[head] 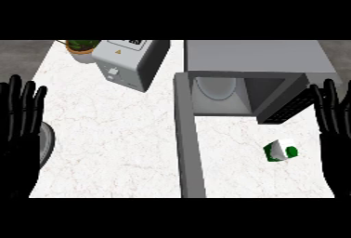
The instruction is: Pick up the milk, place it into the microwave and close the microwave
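The milk (280,150) is a small carton, white with green patches, and it lies tilted on the counter (116,139) near the right edge. It is in front of the microwave (260,60), to the right of the open door (188,139). The left hand (17,135) is at the counter's left edge and the right hand (334,139) at its right edge. Both have straight, spread fingers pointing up, apart from the carton.

Head cam, steep down on counter (109,139)

The worktop (109,139) looks like polished pale marble — the microwave (254,56) matt grey metal, the milk (280,150) glossy carton.
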